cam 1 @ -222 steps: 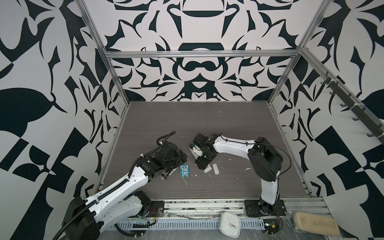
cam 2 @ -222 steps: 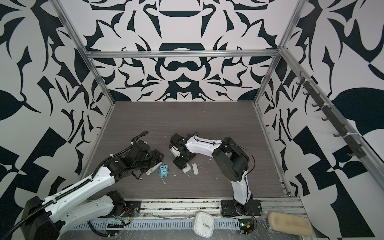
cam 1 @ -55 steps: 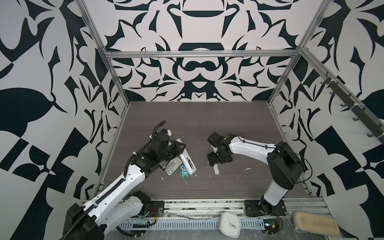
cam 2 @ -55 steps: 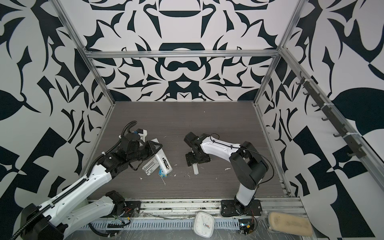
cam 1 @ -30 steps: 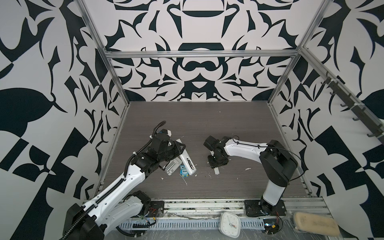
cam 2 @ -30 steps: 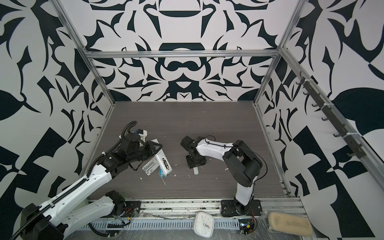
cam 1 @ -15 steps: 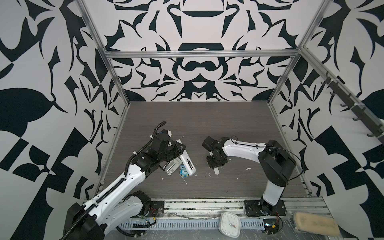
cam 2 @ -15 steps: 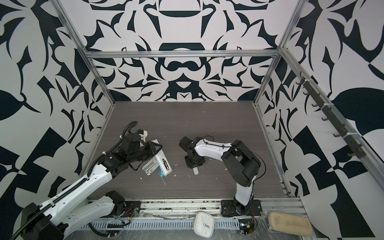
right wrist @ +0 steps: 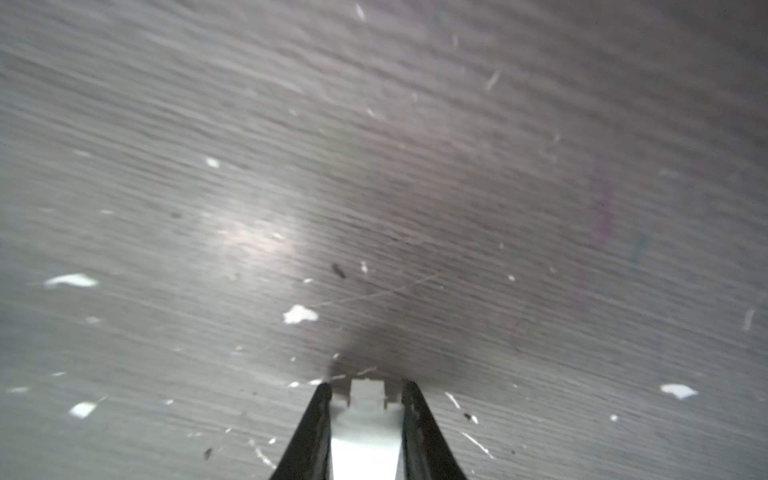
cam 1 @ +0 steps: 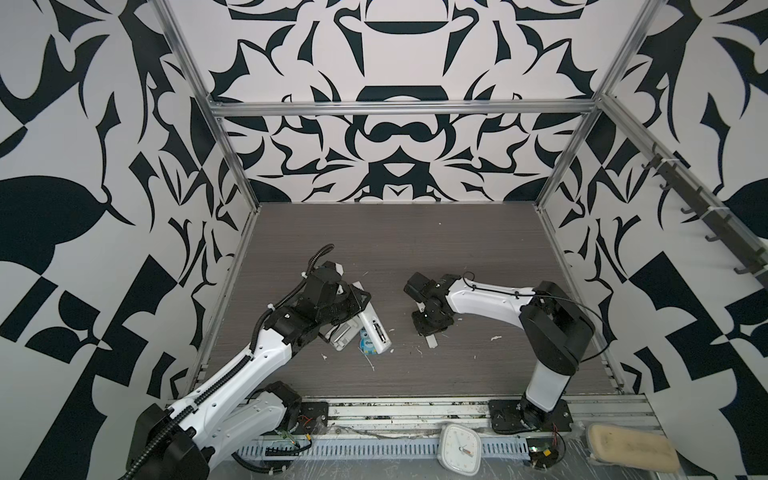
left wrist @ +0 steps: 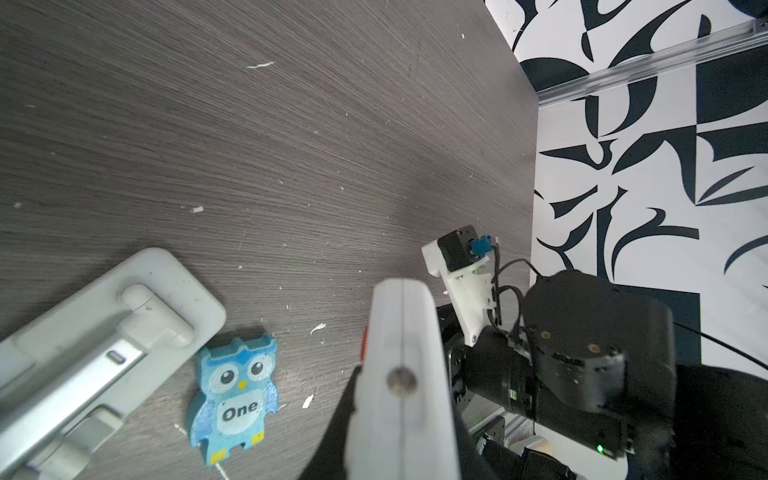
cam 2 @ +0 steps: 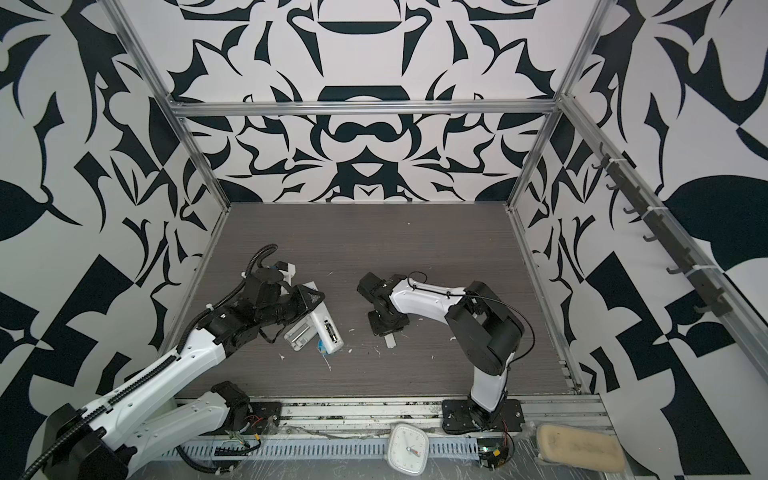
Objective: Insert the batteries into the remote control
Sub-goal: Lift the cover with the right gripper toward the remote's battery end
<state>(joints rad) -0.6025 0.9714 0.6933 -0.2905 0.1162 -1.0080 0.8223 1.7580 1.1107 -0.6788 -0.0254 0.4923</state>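
Two grippers are seen over one dark wood-grain table (cam 1: 415, 249). One remote control (cam 1: 372, 322), long and white, is held by the left gripper (cam 1: 356, 302) toward the left of the table in both top views. In the left wrist view it is seen end-on, with the gripper's dark fingers (left wrist: 337, 422) closed narrowly against its two sides. One dark slot is visible in its upturned face in both top views. The batteries cannot be counted, and whether any lie in that slot cannot be told.

One blue owl figure (left wrist: 235, 386), marked "One", lies flat on the table between the remote control and one grey-white tray (left wrist: 104, 328), just beside the tray's corner.

The right gripper (cam 1: 430, 327) is lowered to the table near the middle, well apart from the remote control. In the right wrist view its two fingers (right wrist: 313, 428) are drawn in narrowly on one white flat piece (right wrist: 365, 440), notched at its end, and both its edges are touched.

Many small white flecks are scattered over the table. One white clock (cam 1: 459, 455) and one beige pad (cam 1: 631, 453) are seen beyond the front rail.
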